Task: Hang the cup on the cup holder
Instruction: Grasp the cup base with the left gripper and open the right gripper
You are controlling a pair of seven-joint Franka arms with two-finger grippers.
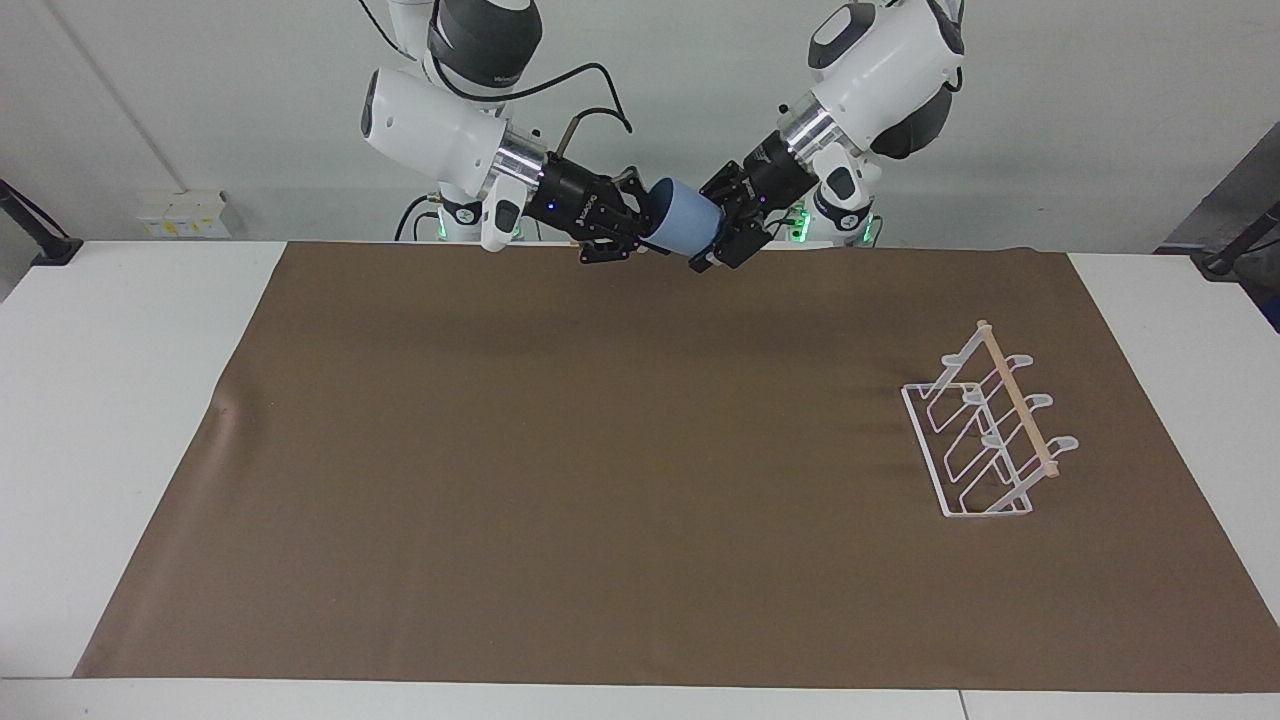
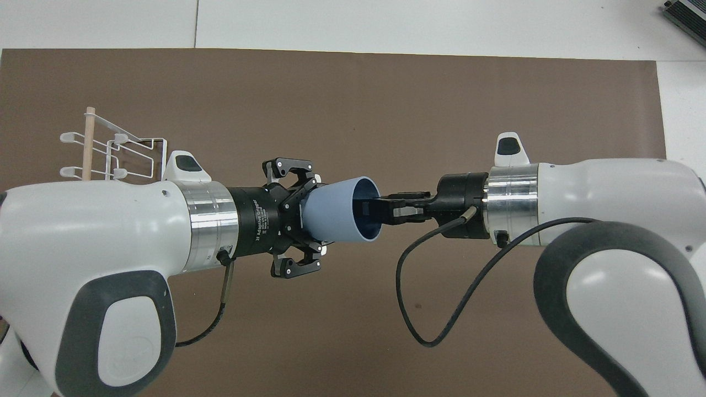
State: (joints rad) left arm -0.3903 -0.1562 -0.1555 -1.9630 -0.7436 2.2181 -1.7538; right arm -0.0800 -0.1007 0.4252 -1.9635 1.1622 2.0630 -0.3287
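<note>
Blue cup (image 1: 682,227) between left gripper (image 1: 722,240) and right gripper (image 1: 640,228)

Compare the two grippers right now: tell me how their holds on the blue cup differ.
The left gripper closes around the outside of the cup's narrow base end; the right gripper pinches the rim wall, one finger inside the mouth. The left gripper's links splay wide to the sides, while the right gripper's fingers lie slim and close together. Both are shut on the cup, holding it on its side in the air over the brown mat, apart from the cup holder.
</note>
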